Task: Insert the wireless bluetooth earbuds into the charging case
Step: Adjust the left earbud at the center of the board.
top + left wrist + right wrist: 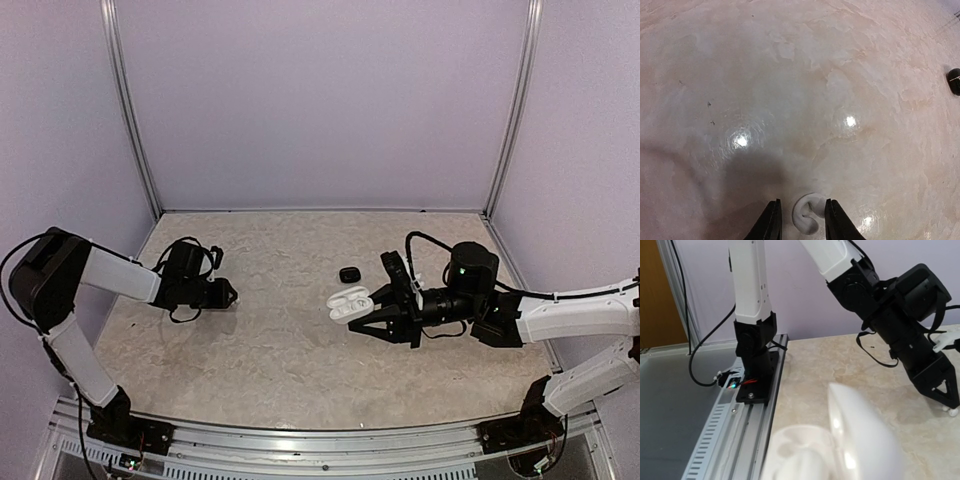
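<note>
Left tool (802,205) low over the table (280,350), jaws apart, straddling a white earbud (807,215). Earbud lying between the fingertips, close against one finger with a sliver of gap at the other; not pinched, by the look of it. Right tool (372,310) clamped on the open white charging case (348,301), held well above the table, well ahead of the left tool. Small black piece (348,273) on the table near the right tool's tip; too small to tell whether earbud or case.

Best to centre the left tool first, so both pads meet the earbud together and don't flick it sideways. Close gently across the rounded body, probably not the stem. Lift straight up. Keep the case level and steady for the handover.
</note>
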You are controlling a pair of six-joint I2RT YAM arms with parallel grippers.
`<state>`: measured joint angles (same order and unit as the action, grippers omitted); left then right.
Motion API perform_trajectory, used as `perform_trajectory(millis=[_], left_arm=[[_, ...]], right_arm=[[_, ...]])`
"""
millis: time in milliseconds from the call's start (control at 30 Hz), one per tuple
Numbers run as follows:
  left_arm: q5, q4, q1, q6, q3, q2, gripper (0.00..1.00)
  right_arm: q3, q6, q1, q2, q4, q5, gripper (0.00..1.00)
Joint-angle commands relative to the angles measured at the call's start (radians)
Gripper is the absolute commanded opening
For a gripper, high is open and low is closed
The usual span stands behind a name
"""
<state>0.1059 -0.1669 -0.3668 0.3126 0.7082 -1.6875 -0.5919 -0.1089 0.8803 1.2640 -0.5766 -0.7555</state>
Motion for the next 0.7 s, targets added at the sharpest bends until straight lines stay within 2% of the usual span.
perform_trajectory(millis=[0, 200, 667], left_arm=[[0.036, -0.041, -0.001, -0.008, 0.015, -0.026, 0.31], [0.015, -0.022, -0.029, 0.001, -0.01, -0.006, 0.3], [0.003, -0.039, -0.032, 0.023, -0.075, 0.093, 0.17]], right_arm=[[-0.019, 0.008, -0.009, 0.006, 0.003, -0.006, 0.0], [-0.016, 0.01, -0.009, 0.001, 0.006, 0.006, 0.0], [-0.016, 0.011, -0.009, -0.002, 0.007, 0.003, 0.0]])
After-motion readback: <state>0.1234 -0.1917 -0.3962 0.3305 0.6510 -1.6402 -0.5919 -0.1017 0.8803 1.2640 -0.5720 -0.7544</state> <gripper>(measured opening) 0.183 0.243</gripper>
